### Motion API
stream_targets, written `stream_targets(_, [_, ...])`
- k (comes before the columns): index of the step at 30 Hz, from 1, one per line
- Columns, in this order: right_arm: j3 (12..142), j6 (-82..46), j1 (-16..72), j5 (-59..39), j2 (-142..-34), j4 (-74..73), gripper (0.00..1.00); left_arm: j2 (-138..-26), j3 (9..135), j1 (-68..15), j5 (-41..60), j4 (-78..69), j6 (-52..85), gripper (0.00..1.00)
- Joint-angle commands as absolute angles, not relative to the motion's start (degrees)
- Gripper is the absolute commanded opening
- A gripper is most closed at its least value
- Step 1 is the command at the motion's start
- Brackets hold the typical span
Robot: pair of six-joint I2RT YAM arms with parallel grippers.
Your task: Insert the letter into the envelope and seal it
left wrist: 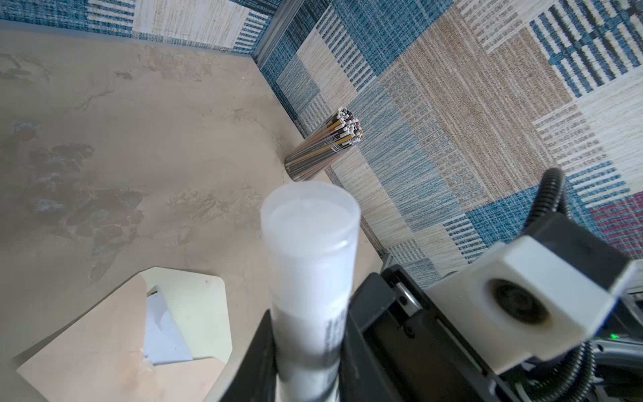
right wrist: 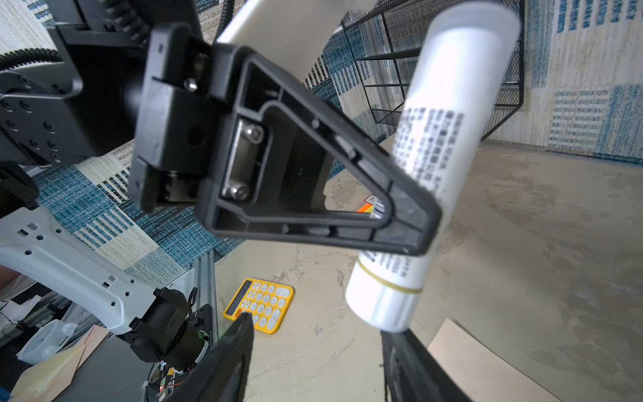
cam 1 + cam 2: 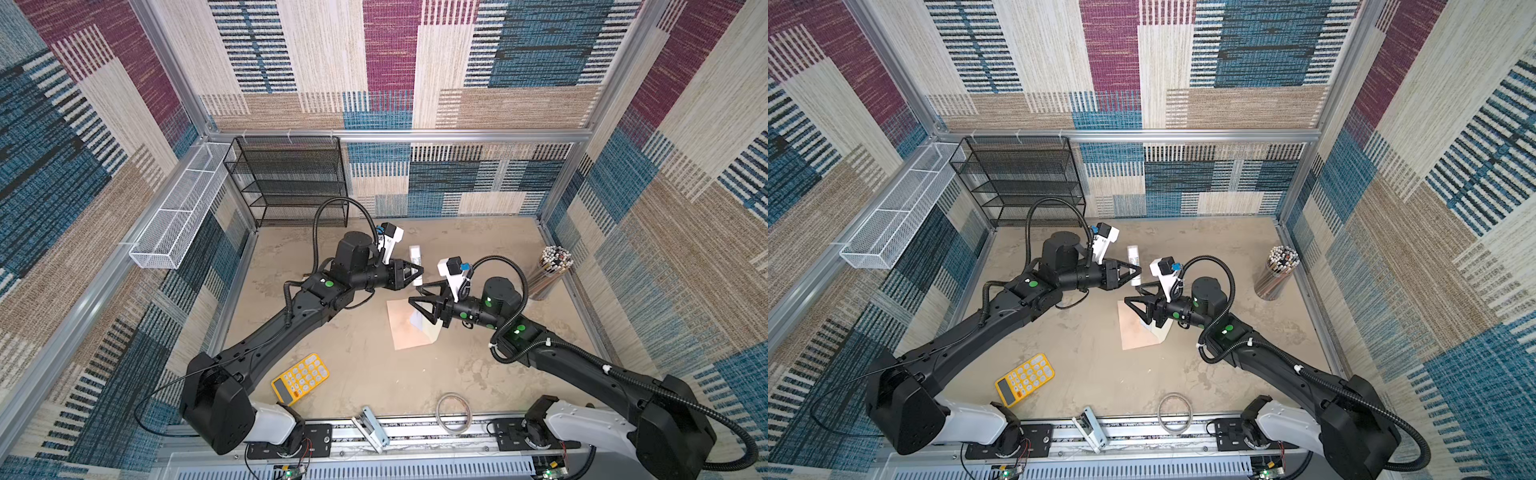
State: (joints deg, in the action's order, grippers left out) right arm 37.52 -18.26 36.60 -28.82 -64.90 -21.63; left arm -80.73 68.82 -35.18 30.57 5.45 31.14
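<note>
Though under right jaws, letter (image 1: pixel 165 330) half-hidden.

beige table (image 3: pixel 374 386), envelope (image 3: pixel 402 332), calculator (image 3: pixel 300 377), pencil cup (image 3: pixel 550 274)

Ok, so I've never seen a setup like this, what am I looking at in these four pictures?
Two robot arms stand at a table. Two pictures look down from overhead; two come from cameras on the arms' wrists. The left fingers grip a white tube, probably glue. The right fingers are open, holding nothing, above the pink envelope, which lies flap open with the white letter poking out. Also there: a yellow calculator and a cup of pencils.
</note>
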Motion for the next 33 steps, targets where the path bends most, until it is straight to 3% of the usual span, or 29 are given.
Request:
stream_targets(1, [37.88,-19.46,35.98,-26.22,-64.13,-24.26,0.62,-80.51,68.84,-35.34,31.44,2.75,31.61,0.18])
stream_targets(11, [41.94,-18.16,30.33,-27.52,-59.05,-12.92,0.69,-79.11,68.81,-35.67,25.91,11.54,23.93,0.13])
stream_targets(21, [54.56,-20.77,30.14,-25.65,-67.32,-2.04,0.68,-78.93,68.32,-40.09,22.53,12.05,17.59,0.09])
stream_targets(28, [57.60,-22.59,29.98,-24.74,-69.96,0.21,0.58,-79.02,68.41,-41.98,20.55,12.57,15.34,0.07])
stream_targets(33, [58.27,-23.21,29.88,-25.80,-70.34,0.37,0.35,-79.43,68.91,-42.71,18.75,13.88,13.74,0.05])
